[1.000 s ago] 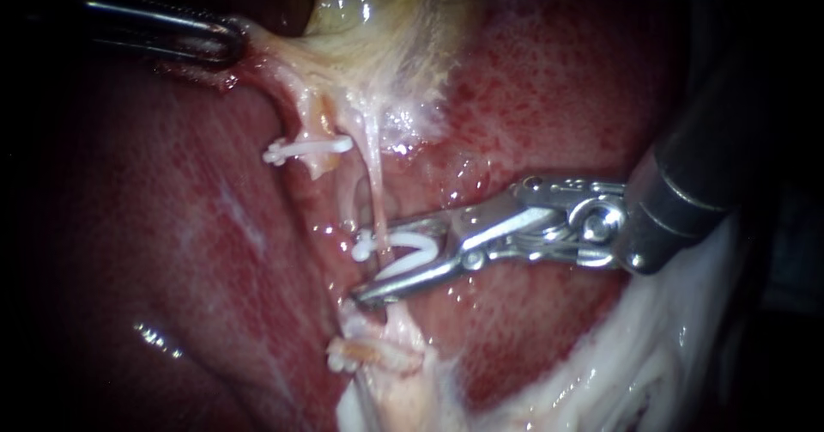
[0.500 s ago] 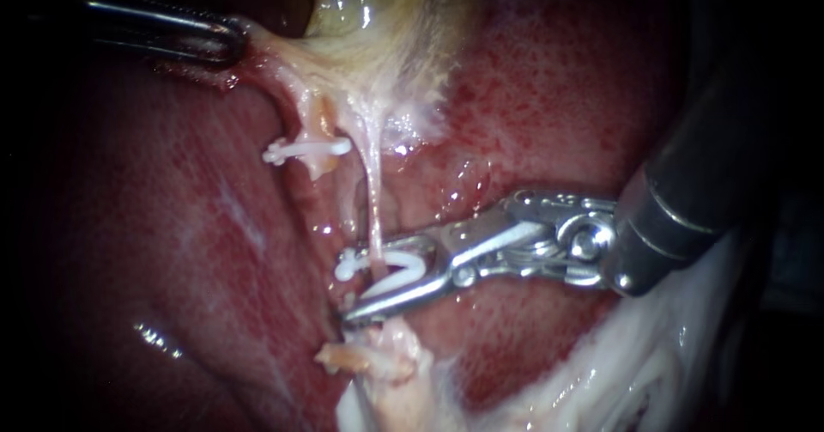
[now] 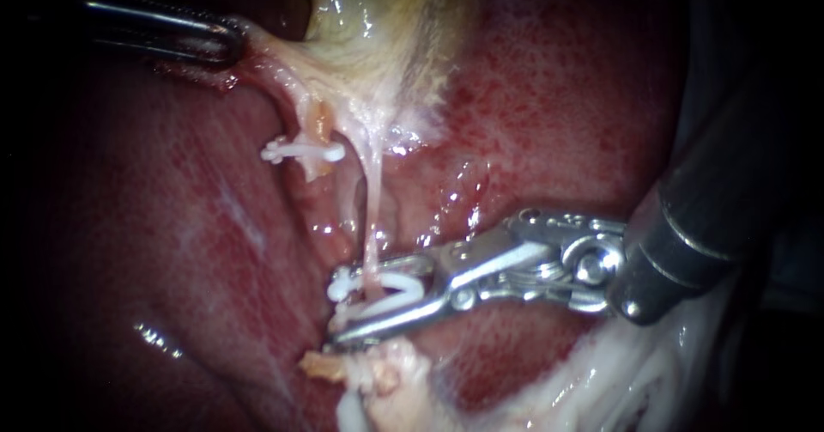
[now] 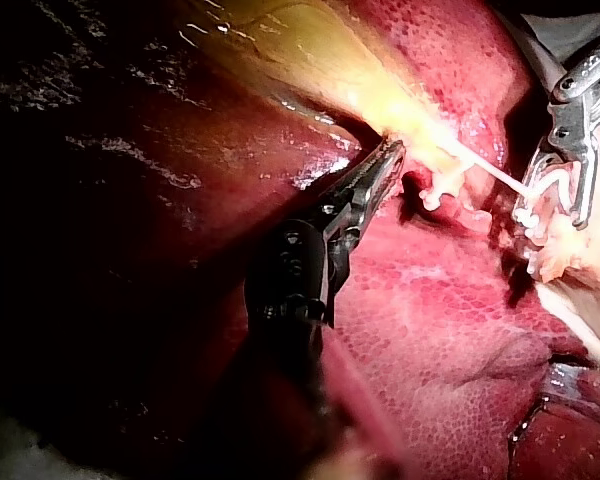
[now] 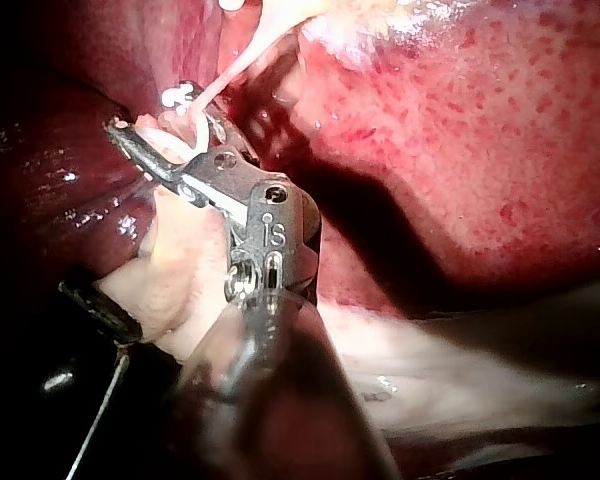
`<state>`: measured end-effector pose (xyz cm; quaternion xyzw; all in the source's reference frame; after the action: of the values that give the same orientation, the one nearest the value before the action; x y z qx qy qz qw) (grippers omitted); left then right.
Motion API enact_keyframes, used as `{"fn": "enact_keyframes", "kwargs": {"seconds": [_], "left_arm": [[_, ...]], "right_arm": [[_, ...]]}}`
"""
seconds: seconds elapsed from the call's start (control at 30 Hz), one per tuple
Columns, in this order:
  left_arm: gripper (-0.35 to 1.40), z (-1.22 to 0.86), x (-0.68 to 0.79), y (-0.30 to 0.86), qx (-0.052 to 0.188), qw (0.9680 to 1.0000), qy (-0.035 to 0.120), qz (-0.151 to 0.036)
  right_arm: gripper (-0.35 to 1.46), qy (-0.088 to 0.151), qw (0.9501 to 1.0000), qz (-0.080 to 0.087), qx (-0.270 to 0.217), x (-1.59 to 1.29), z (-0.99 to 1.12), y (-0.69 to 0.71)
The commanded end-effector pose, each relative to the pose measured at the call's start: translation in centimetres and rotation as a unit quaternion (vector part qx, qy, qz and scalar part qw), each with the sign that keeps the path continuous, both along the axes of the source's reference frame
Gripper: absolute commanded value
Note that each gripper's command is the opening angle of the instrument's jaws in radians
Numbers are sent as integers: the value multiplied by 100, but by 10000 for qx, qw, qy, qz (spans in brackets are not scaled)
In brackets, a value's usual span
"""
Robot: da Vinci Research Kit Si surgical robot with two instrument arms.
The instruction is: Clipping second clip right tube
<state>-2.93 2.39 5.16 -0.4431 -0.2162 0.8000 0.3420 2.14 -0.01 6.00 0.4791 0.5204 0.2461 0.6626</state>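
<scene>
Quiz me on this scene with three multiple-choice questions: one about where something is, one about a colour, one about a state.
1. Where is the clip that the right instrument carries?
A: on bare liver
B: astride the thin tube
C: loose on the gallbladder

2. What colour is that clip?
A: blue
B: black
C: white

3. What is the left instrument doing?
A: hanging free
B: gripping tissue
C: cutting the tube

Answers:
1 B, the tube passes between the clip's arms.
2 C, it shows white against the red.
3 B, its tip is closed on tissue that stretches away from it.
</scene>
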Motion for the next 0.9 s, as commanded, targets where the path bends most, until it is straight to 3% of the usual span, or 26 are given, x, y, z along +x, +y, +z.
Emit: {"fn": "enact_keyframes", "kwargs": {"seconds": [0.03, 0.6, 0.9], "left_arm": [[-35, 0, 0, 0, 0, 10000, 2, -2], [-35, 0, 0, 0, 0, 10000, 5, -6], [-35, 0, 0, 0, 0, 10000, 7, -9]], "right_arm": [[44, 1, 10000, -12, -4, 0, 2, -1], [27, 38, 10000, -70, -4, 0, 2, -2], [7, 78, 9999, -129, -6, 0, 2, -2]]}}
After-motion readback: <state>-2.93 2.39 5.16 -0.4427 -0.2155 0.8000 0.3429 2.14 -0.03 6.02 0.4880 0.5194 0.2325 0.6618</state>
